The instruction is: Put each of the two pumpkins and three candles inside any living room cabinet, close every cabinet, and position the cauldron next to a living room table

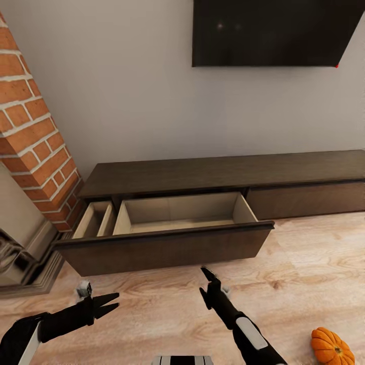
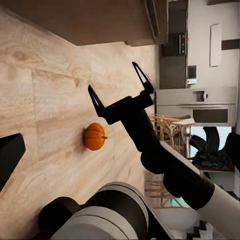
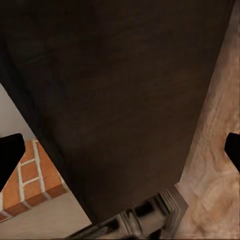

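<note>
Though partly cropped, pumpkin just beside right hand.

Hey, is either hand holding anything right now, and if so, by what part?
Nothing is held. The left hand and right hand are both open and empty above the floor, and the pumpkin lies on the floor apart from them.

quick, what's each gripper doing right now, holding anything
Left gripper: open, holding nothing.
Right gripper: open, holding nothing.
</note>
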Tool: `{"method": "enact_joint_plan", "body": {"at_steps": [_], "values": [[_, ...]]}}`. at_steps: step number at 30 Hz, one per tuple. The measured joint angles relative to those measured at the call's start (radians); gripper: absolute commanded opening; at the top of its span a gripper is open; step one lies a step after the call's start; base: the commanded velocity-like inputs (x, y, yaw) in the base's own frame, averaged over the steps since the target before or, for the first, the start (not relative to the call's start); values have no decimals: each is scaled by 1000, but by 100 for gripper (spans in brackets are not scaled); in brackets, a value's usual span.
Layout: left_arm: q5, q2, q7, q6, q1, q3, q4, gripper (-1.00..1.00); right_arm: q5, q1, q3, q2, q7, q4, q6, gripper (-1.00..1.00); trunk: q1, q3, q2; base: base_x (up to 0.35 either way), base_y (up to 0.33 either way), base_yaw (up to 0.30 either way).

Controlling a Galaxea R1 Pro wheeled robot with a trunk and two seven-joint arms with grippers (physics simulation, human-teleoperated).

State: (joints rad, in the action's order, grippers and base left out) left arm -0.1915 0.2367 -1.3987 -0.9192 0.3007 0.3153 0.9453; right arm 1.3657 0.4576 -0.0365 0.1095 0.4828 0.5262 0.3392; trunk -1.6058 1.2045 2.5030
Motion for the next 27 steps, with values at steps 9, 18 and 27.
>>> {"method": "enact_joint_plan", "body": {"at_steps": [9, 18, 27], "values": [[10, 0, 140, -36, 1, 96, 0, 100, -2, -11, -5, -61, -126, 66, 161, 100, 2, -19, -1, -1, 0, 0], [16, 0, 172, -58, 1, 97, 0, 100, -1, -75, 0, -132, -126, 55, 219, 100, 5, -46, -3, 0, 0, 0], [14, -6, 170, -61, 1, 84, 1, 100, -5, -153, -4, -180, -117, 43, 215, 100, 5, -46, -3, 0, 0, 0]]}}
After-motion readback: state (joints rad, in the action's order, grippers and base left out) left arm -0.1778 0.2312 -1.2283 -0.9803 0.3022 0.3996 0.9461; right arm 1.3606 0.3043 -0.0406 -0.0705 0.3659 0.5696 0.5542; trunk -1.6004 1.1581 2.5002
